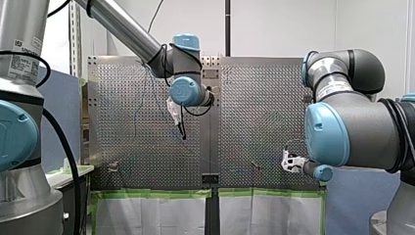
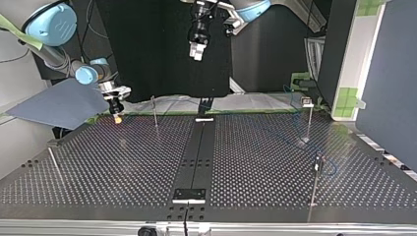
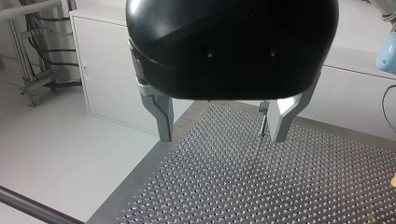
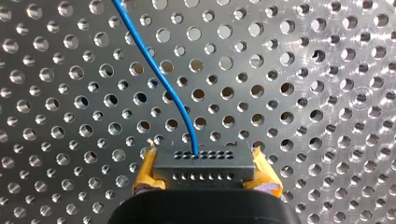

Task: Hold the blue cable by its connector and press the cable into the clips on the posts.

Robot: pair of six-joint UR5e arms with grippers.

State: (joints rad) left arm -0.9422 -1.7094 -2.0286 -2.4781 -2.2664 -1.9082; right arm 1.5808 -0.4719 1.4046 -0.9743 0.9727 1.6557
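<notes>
My right gripper (image 4: pixel 205 171) is clamping its yellow pads (image 4: pixel 148 173) on either end of the black connector (image 4: pixel 204 163), holding it squarely just above the perforated table (image 4: pixel 303 93). The blue cable (image 4: pixel 159 70) is rising out of the connector's top row of holes and curving away over the plate. In the top view this gripper is sitting low at the table's far left edge, with a thin post (image 2: pixel 155 112) just to its right. My left gripper (image 3: pixel 219 128) is hanging high above the table's middle, its metal fingers (image 3: pixel 161 116) spread wide with nothing between them, and another slim post (image 3: pixel 263 120) is standing on the table beyond them.
</notes>
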